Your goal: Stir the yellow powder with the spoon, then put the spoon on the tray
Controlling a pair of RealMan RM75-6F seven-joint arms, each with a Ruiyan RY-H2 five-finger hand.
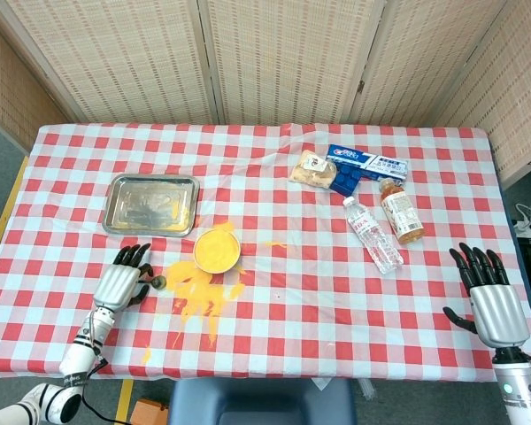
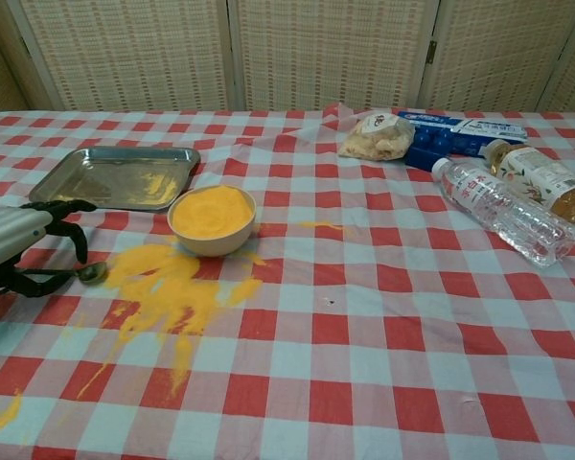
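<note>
A cream bowl (image 1: 217, 251) (image 2: 211, 218) heaped with yellow powder stands left of centre. The metal spoon (image 1: 157, 282) (image 2: 92, 273) lies flat on the cloth to its left, bowl end toward the spilled powder. My left hand (image 1: 122, 282) (image 2: 19, 244) hovers over the spoon's handle, fingers arched above it and the thumb low beside it. A gap still shows between them, and the handle is partly hidden. Behind the spoon sits the steel tray (image 1: 124, 217) (image 2: 77, 182). My right hand (image 1: 491, 297) is open with spread fingers at the table's right front, in the head view only.
Spilled yellow powder (image 1: 199, 297) (image 2: 163, 287) fans out in front of the bowl. At the right lie a clear water bottle (image 1: 373, 234) (image 2: 503, 211), a tea bottle (image 1: 400, 211) (image 2: 546, 182), a blue box (image 1: 358, 168) and a snack bag (image 1: 311, 169) (image 2: 377, 137).
</note>
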